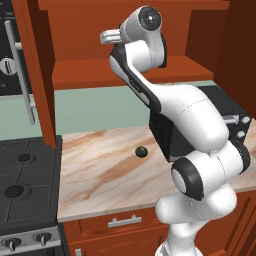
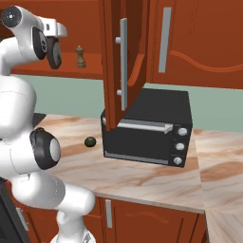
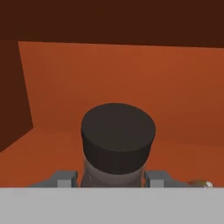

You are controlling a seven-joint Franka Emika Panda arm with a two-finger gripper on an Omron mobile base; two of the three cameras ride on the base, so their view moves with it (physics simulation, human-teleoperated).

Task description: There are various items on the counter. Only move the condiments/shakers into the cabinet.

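Note:
My gripper (image 3: pixel 113 180) is shut on the short black shaker (image 3: pixel 118 135); its two fingers clasp the pale body below the black cap. It is held inside the red-brown cabinet (image 3: pixel 131 74), just over the shelf. From the left base view the hand (image 1: pixel 105 36) reaches up to the cabinet shelf (image 1: pixel 85 72). The small tan wooden shaker (image 2: pixel 80 57) stands upright on the cabinet shelf (image 2: pixel 92 71), to the right of the hand. On the marble counter (image 1: pixel 100 175) lies the dark green ball (image 1: pixel 141 151), also visible as the ball (image 2: pixel 89 141) on the counter (image 2: pixel 142 178).
A black toaster oven (image 2: pixel 147 128) sits on the counter right of the ball. The open cabinet door (image 2: pixel 121 61) with a silver handle hangs above its front. A black stove (image 1: pixel 25 180) borders the counter on the left. Drawer fronts (image 1: pixel 120 222) run below.

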